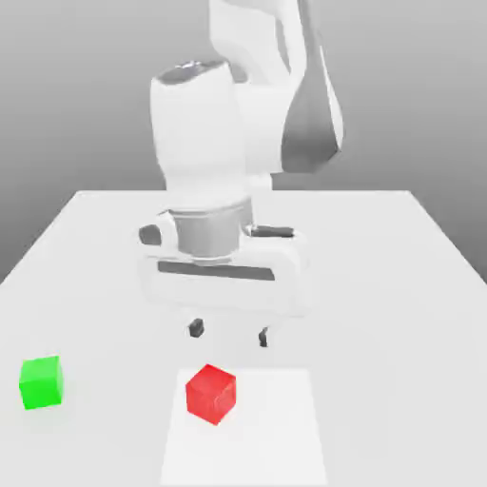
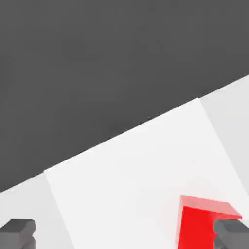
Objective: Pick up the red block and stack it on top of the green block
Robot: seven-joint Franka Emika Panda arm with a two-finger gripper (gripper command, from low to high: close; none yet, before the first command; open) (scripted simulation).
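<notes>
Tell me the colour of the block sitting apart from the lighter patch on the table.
Bright green: the green block, clearest in the exterior view, toward that view's left.

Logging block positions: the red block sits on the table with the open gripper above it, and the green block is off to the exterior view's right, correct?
Not quite. The exterior view shows the green block to its left of the red block, not right. The rest holds.

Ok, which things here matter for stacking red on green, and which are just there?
For the job:
red block
green block
claw, open, above the table and short of the red block

Just there:
table
lighter patch on the table, under the red block
</notes>
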